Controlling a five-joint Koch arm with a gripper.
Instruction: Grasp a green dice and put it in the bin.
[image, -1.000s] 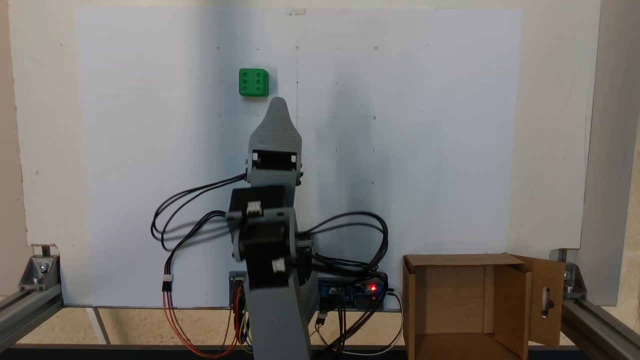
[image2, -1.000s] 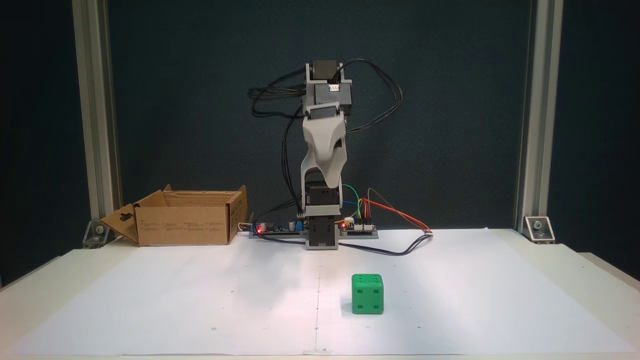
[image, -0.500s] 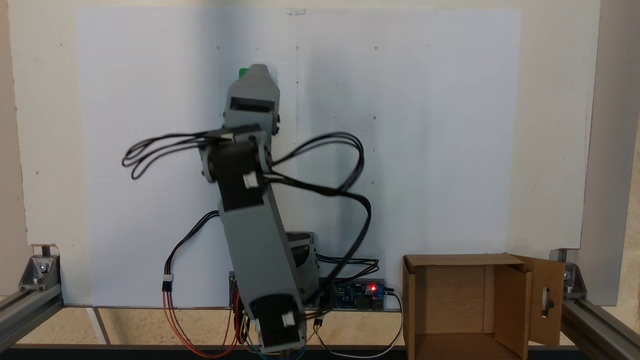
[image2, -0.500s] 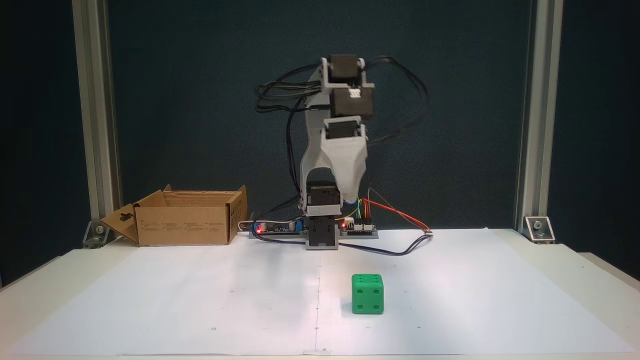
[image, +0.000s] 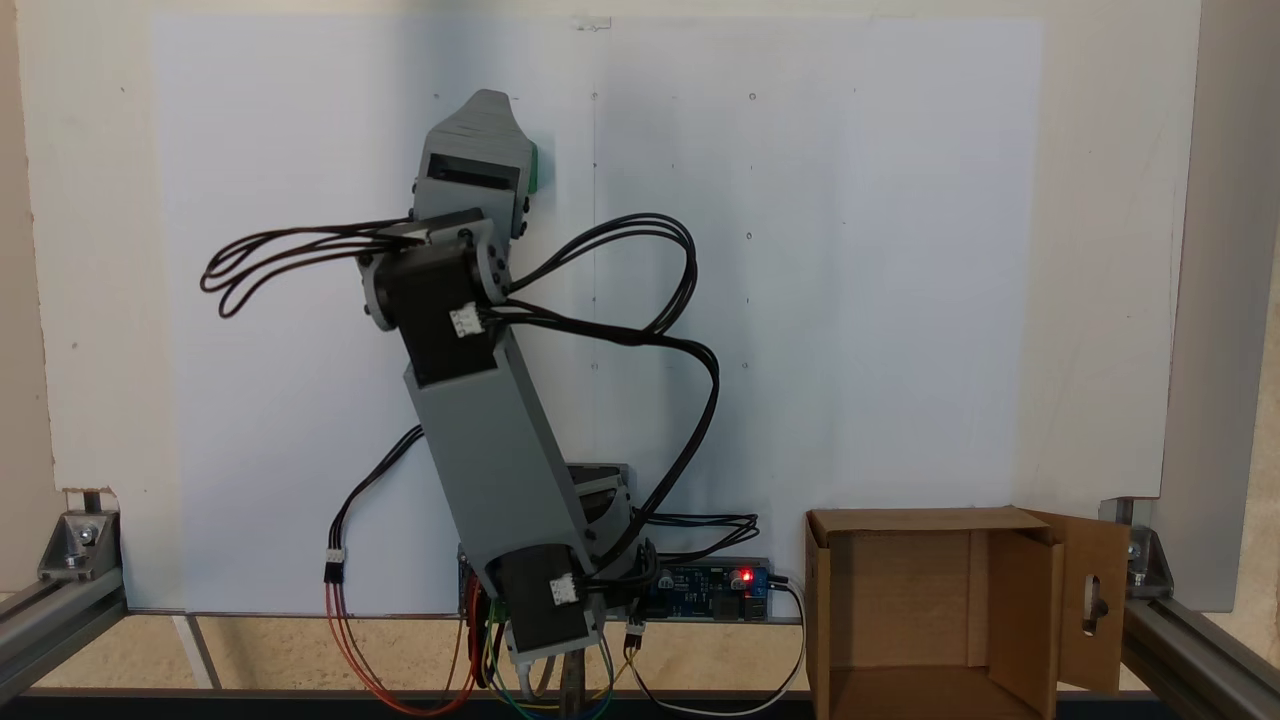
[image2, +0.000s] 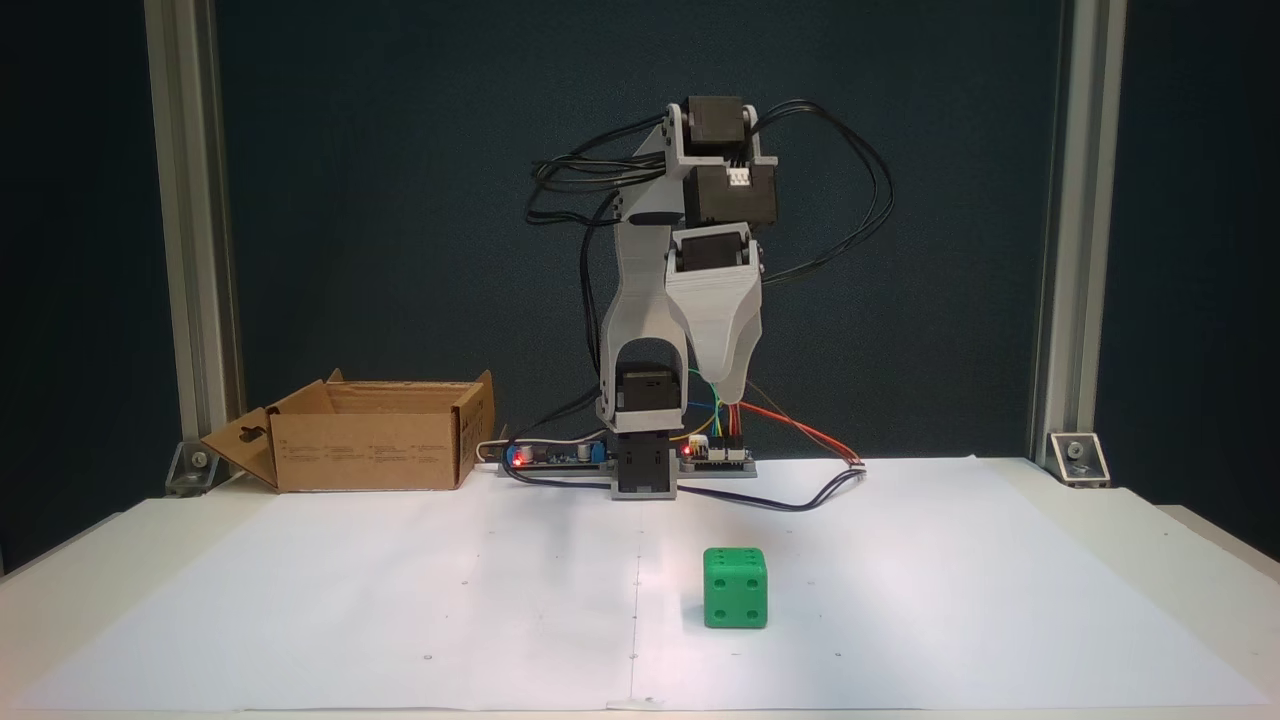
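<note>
Pincer (image2: 729, 392) now farther forward, above green dice (image2: 735, 588), apart.

Bin (image2: 370, 450) front wall: some rows of small dark print, too small to read.
Green dice (image2: 735, 588): four pips on the front face; pips on the top face cannot be counted.
Other readable text: none.

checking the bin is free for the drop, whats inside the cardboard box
Inside the cardboard box, the top-down fixed view shows bare brown walls and floor, nothing in it. Its lowest part is cut off by the frame edge.
</note>
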